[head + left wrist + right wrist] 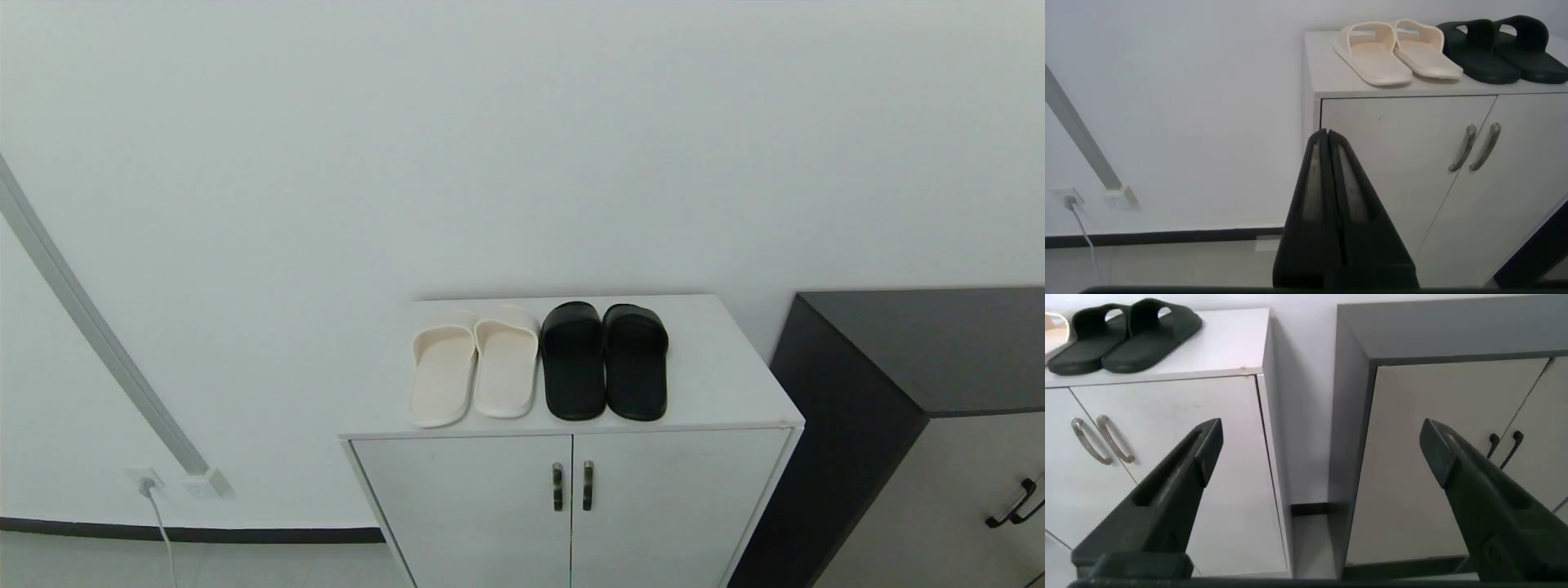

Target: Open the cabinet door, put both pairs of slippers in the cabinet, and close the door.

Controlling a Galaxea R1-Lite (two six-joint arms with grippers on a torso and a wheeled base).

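Front: doors of the white cabinet (669,506) shut, handles (558,486) side by side at the seam — open air before them, lower middle of the head view.
Top: cream slippers (473,367) and black slippers (604,363) crowd the middle; a bare strip lies right of them.
Right: dark cabinet (849,425) close beside — narrow gap between.
Left: bare wall (490,147); socket (145,482) and cable (166,539) low down.

2 cream slippers (443,380), 2 blk slippers (573,367), 1 white cabinet (722,371) w/ 2 handles (558,487), 1 dark cabinet (849,433).
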